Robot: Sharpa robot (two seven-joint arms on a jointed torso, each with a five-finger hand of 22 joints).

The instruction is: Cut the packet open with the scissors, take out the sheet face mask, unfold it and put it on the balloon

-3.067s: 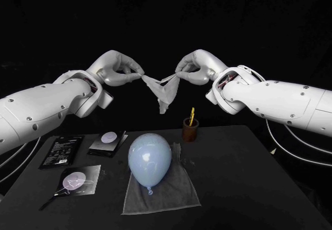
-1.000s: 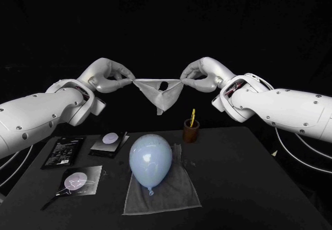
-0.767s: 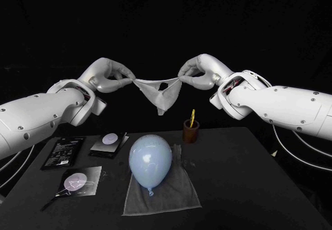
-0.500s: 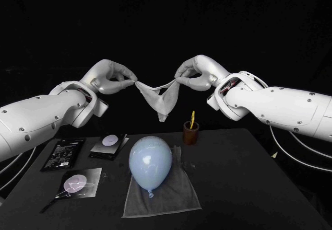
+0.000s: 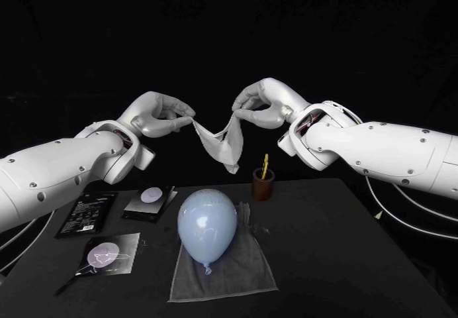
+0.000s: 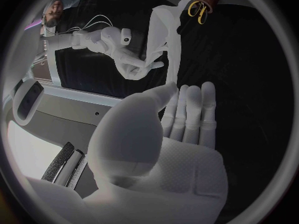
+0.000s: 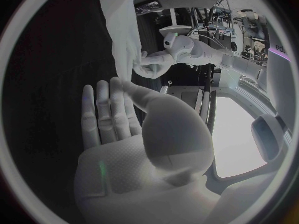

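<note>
1. A black bench (image 5: pixel 363 265) stands in front of a dark backdrop. A pale blue balloon (image 5: pixel 206 224) lies on a grey cloth (image 5: pixel 233 273) on the bench. A brown cup (image 5: pixel 263 185) holding yellow-handled scissors (image 5: pixel 265 161) stands just behind the balloon. Three dark packets (image 5: pixel 86 211) lie to the robot's left.
2. The face mask (image 5: pixel 222 140) hangs in the air between the two hands, above the far end of the bench and well clear of the balloon.
3. The left hand (image 5: pixel 160 114) has its fingers clamped on one upper corner of the mask. The right hand (image 5: pixel 259 106) has its fingers clamped on the other corner.
4. A second ago the hands were farther apart and the mask's top edge was drawn taut. Now the hands are closer together and that edge sags into a deep fold. The things on the bench have not moved.
5. The mask's long axis is near upright, and its narrow lower end points down toward the cup. The balloon's long axis runs away from the robot, with its knot toward the robot.
</note>
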